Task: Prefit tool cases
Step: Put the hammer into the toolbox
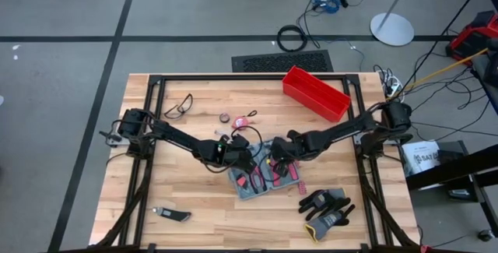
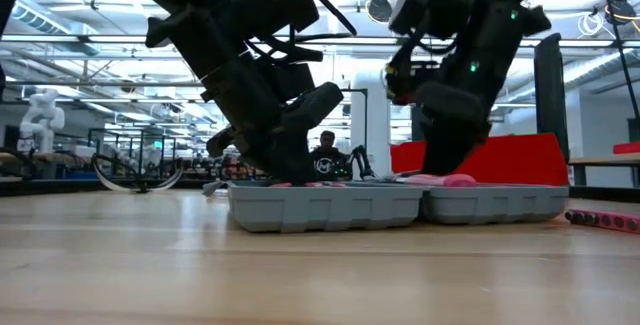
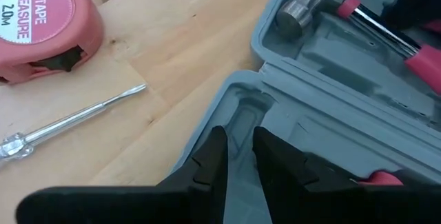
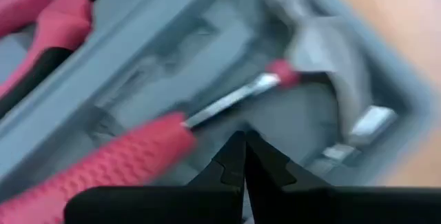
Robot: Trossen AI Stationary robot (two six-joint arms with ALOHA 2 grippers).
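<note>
Pale wooden planks make up the desk [image 1: 179,183], and the open tool case [image 1: 262,177] lies low in the middle of the high view, its two grey trays spread flat with the long axis running from lower left to upper right. Both arms meet over it. The left tool [image 3: 238,162] hangs over the moulded tray holding pink-handled pliers, its fingers a narrow gap apart and holding nothing. The right tool [image 4: 244,156] is pinched fully together and empty, poised over the other tray, where a hammer [image 4: 331,100] with a pink grip already sits in its slot.

Loose tools lie outside the case: a pink tape measure [image 3: 41,27] and a slim screwdriver [image 3: 72,117] rest on the wood just beside the left tray, on the left arm's side. That arm looks the nearer one for them, so the next pick probably means reaching away from the case edge. A red bin [image 1: 315,92] sits upper right, black gloves [image 1: 327,206] lower right.
</note>
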